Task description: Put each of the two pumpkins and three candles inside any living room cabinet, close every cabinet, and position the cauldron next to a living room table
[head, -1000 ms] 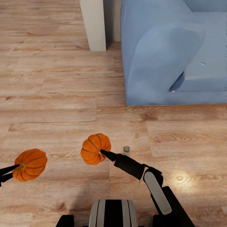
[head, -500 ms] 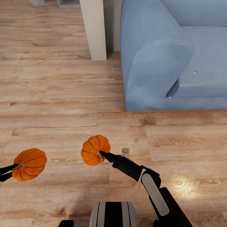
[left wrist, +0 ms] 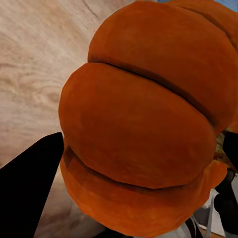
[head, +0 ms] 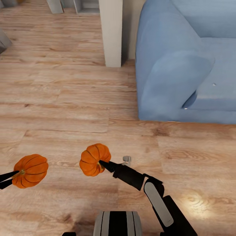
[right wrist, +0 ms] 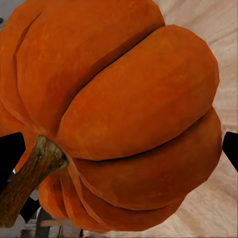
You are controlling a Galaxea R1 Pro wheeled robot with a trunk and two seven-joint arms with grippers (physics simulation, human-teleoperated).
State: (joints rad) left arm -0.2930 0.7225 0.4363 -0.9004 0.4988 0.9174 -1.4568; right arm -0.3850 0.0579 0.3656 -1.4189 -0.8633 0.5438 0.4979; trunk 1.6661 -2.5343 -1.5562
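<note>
From the head camera, the left gripper (head: 14, 173) pokes in at the picture's left edge, its two thin black fingers squeezed onto the stem end of one pumpkin (head: 31, 170), which hangs in the air above the wooden floor (head: 65, 98). The right gripper (head: 102, 164) reaches forward from the right arm (head: 157, 200) and is clamped on the second pumpkin (head: 94, 159), held up near the middle of the picture. The wrist cameras show what the head camera cannot: up close, the left wrist view shows the fat orange ribs of its pumpkin (left wrist: 144, 124) with a black finger (left wrist: 27, 188) pressed at its side, and the right wrist view shows the other pumpkin's (right wrist: 129, 114) brown woody stem (right wrist: 27, 178). The head camera shows the room, which the wrist views barely show. A big blue sofa (head: 183, 65) sits ahead on the right, and a pale post (head: 111, 32) stands just beside its far left corner. Compared with a second ago, the whole picture has slid, so the camera moved: the sofa and post now sit lower and more to the right, and grey furniture peeks in at the top edge. Both pumpkins stay in the same grip. The floor ahead and to the left is wide and bare, while the sofa blocks the right side.
</note>
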